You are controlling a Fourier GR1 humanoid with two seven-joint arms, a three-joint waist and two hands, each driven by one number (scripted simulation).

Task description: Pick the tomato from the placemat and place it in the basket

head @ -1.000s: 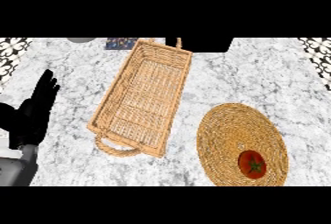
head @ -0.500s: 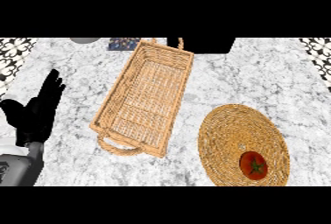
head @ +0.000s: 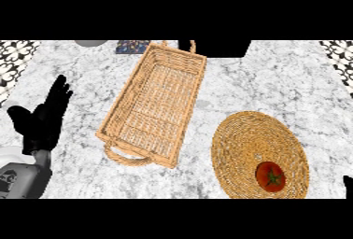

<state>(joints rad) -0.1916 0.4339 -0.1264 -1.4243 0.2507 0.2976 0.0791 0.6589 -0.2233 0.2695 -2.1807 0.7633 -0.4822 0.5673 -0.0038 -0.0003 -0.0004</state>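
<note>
Red, round, glossy tomato (head: 271,176) lies near the lower right rim of the round woven straw placemat (head: 244,135), well apart from the long rectangular wicker basket (head: 155,105) on the grey-white marble counter (head: 283,88). Judged light, smooth, easily bruised; best taken from above across its widest part. Left robot hand (head: 43,119) rests open, fingers up, at the left edge. Right robot hand (head: 347,185) shows only as a black sliver lower right; state cannot be told.

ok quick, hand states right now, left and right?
Left hand: open, holding nothing, resting near the left edge.
Right hand: only a sliver shows at the right edge, state cannot be told.
</note>
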